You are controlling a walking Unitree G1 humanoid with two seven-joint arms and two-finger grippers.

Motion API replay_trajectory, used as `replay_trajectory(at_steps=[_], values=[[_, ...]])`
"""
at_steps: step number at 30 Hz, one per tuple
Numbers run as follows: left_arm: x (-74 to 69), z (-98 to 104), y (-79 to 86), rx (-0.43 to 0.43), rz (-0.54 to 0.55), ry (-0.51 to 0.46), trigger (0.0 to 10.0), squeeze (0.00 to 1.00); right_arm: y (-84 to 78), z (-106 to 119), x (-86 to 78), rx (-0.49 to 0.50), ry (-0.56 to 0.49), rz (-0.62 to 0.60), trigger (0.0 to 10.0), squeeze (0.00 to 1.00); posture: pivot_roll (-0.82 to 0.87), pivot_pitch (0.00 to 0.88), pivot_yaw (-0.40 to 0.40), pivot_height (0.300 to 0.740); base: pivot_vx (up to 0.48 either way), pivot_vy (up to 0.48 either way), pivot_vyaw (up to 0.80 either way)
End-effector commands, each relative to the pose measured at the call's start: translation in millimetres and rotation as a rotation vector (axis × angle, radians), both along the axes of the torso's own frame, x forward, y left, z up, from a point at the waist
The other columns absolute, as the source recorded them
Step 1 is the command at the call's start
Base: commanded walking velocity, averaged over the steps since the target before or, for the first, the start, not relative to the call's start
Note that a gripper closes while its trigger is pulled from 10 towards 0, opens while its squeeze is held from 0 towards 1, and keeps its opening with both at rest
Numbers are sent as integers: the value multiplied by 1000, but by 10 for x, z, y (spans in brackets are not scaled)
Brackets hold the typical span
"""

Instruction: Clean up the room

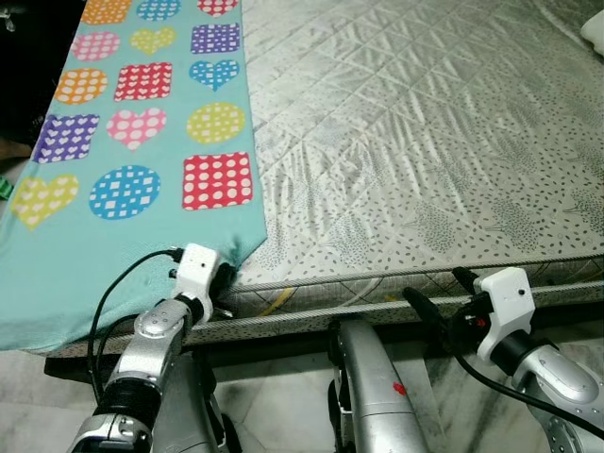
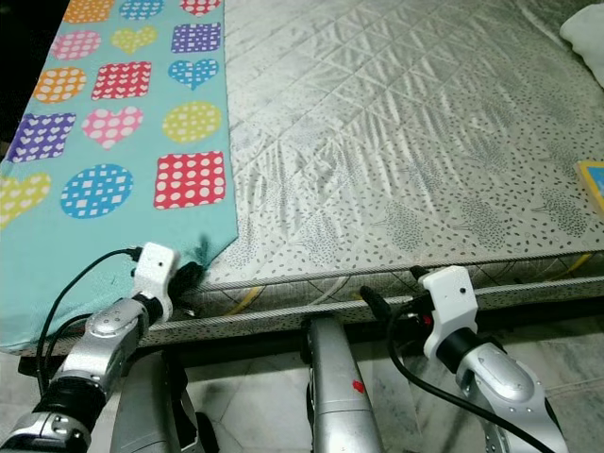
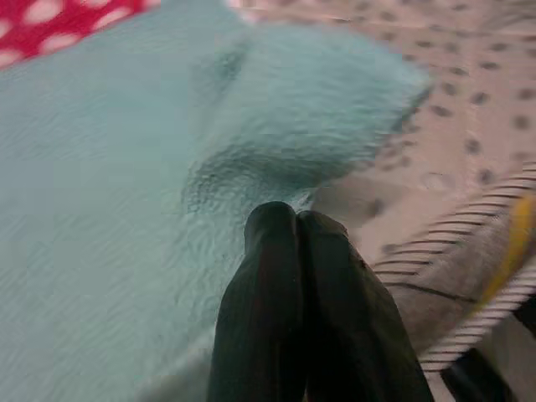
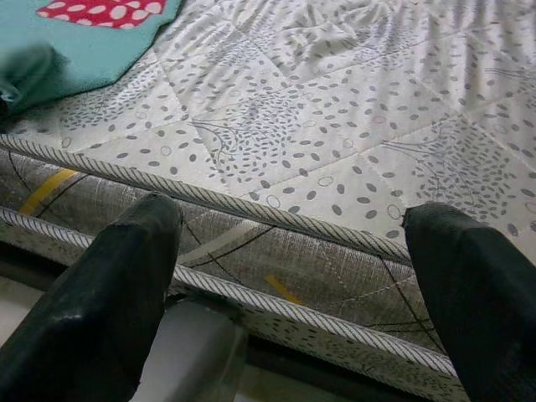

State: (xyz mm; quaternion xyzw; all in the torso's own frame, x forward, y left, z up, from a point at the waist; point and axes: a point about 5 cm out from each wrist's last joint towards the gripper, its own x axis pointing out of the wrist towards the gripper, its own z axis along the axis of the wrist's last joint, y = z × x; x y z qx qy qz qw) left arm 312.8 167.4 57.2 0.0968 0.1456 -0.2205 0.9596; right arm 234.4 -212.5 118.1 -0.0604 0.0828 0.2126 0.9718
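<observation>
A teal blanket point(image 1: 132, 142) printed with coloured hearts, dots and squares lies flat over the left part of a grey quilted mattress point(image 1: 425, 142). My left gripper point(image 1: 225, 279) is at the blanket's near corner, by the mattress's front edge. In the left wrist view its fingers point(image 3: 285, 251) are pressed together, with the teal cloth point(image 3: 126, 209) puckered at their tips. My right gripper point(image 1: 439, 291) hovers in front of the mattress's front edge, further right. It is open, its fingers point(image 4: 126, 276) spread wide with nothing between them.
A white bundle point(image 2: 585, 33) lies at the mattress's far right corner. A small blue and yellow item point(image 2: 593, 184) sits at the right edge. Pale marble floor point(image 1: 274, 415) runs below the bed frame, around my own legs point(image 1: 373, 396).
</observation>
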Motion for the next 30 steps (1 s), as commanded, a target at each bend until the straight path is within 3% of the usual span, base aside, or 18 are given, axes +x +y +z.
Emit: replay_trajectory(at_steps=[1,7,17,19,21,22,23,24,27,28,29,30], values=[[-60,-23,-45,31,-57,-6,0,0,12,-14,-23,-5,14,14,10000,0,-288,222,7,531,0,0,0],[-146,37,-231,27,-160,-71,0,0,16,-18,-12,-22,10,20,10000,0,-288,220,10,531,0,0,0],[-224,118,-376,-3,-264,-128,0,0,34,-26,0,-23,9,25,10000,0,-284,216,14,531,0,0,0],[-292,146,-462,-9,-343,-143,2196,0,45,-32,5,-24,9,28,10000,0,-282,213,15,531,0,0,0],[-306,149,-479,-13,-357,-141,2196,0,47,-32,6,-24,9,28,10000,0,-282,213,15,531,0,0,0],[-335,144,-501,-13,-384,-133,3294,0,49,-35,6,-26,9,28,10000,0,-281,211,17,531,0,0,0],[-352,139,-513,-12,-400,-126,3294,0,50,-36,6,-27,9,29,10000,0,-282,211,17,531,0,0,0],[-382,125,-528,-4,-427,-111,4039,0,52,-37,8,-27,9,29,10000,0,-281,211,18,531,0,0,0],[-499,74,-555,35,-513,-56,3843,0,56,-40,13,-30,10,28,10000,0,-281,209,21,531,0,0,0],[-557,41,-544,58,-540,-15,7529,0,56,-41,15,-32,10,28,10000,0,-280,207,22,531,0,0,0],[-573,31,-537,66,-545,-2,7529,0,56,-41,16,-32,10,28,10000,0,-280,207,22,531,0,0,0],[-589,22,-529,72,-550,10,10000,0,56,-42,16,-32,10,28,10000,0,-280,207,22,531,0,0,0]])
